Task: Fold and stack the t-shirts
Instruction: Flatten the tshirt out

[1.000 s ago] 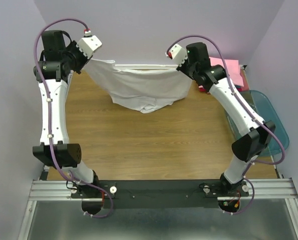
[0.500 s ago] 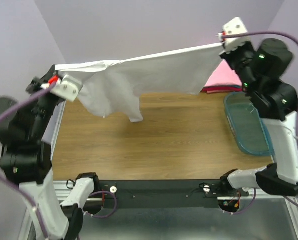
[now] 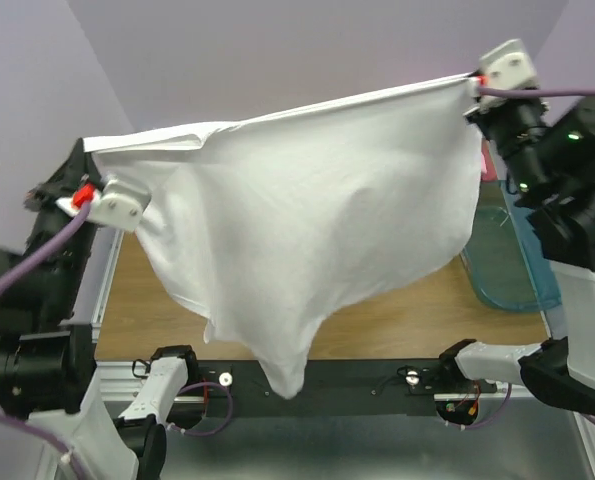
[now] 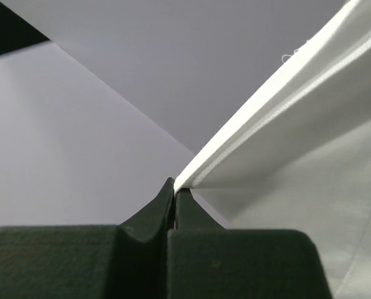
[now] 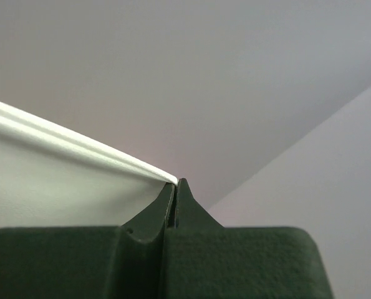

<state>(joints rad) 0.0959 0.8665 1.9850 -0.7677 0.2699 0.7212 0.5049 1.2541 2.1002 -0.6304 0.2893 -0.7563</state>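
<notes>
A white t-shirt (image 3: 307,230) hangs spread wide in the air above the wooden table (image 3: 417,315), its top edge stretched between my two grippers. My left gripper (image 3: 99,160) is shut on its left corner, high at the left. My right gripper (image 3: 474,82) is shut on its right corner, high at the right. In the left wrist view my gripper (image 4: 174,185) pinches the shirt's hem (image 4: 279,106). In the right wrist view my gripper (image 5: 176,182) pinches the hem (image 5: 67,143) at its tip. The shirt's lower point hangs down near the arm bases.
A clear blue-green bin (image 3: 517,255) stands at the table's right edge, partly behind the right arm. A bit of pink cloth (image 3: 488,160) shows beside the right arm. Lilac walls close in the back and sides. The black base rail (image 3: 357,385) runs along the near edge.
Both arms have swung up and toward the camera, lifting the shirt off the far table. The shirt has spread from a bunched drape into a wide hanging sheet.
</notes>
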